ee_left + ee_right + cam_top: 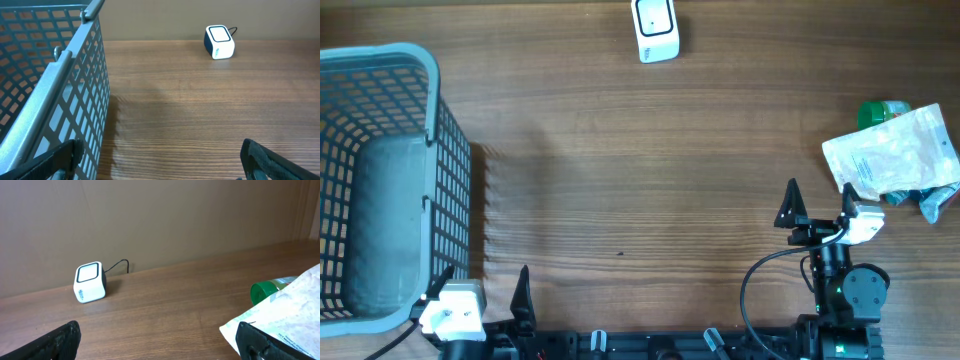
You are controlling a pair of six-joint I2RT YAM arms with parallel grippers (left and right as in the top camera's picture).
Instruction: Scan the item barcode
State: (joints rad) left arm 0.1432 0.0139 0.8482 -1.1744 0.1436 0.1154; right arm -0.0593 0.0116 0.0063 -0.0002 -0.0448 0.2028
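**STATUS: BOTH HANDS SPREAD, NOTHING HELD**

1. Count of things
- One white cube-shaped scanner with a dark base. It stands at the far edge of the wooden tabletop, and a dark cable leaves its back.
- One white printed plastic pouch on the right side of the tabletop.
- One green round container, partly covered by the far edge of the pouch.
- One blue-grey crumpled wrapper, sticking out at the near right corner of the pouch.
- One grey plastic lattice basket on the left side of the tabletop.
- Two hands, both mine.

2. Position of the pouch relative to my hands
- The pouch lies ahead and to the right of my right hand.
- Its near left edge is just beside my right-side finger. I cannot tell whether the two touch.
- In the right wrist view the pouch fills the lower right corner, and the scanner stands well apart to the far left.
- My left hand is well apart from the pouch, at the near right corner of the basket.

3. State of my hands
- Right hand: fingers spread wide, nothing between them, held well above the tabletop.
- Left hand: fingers spread wide, nothing between them. My left-side finger sits just beside the basket wall.
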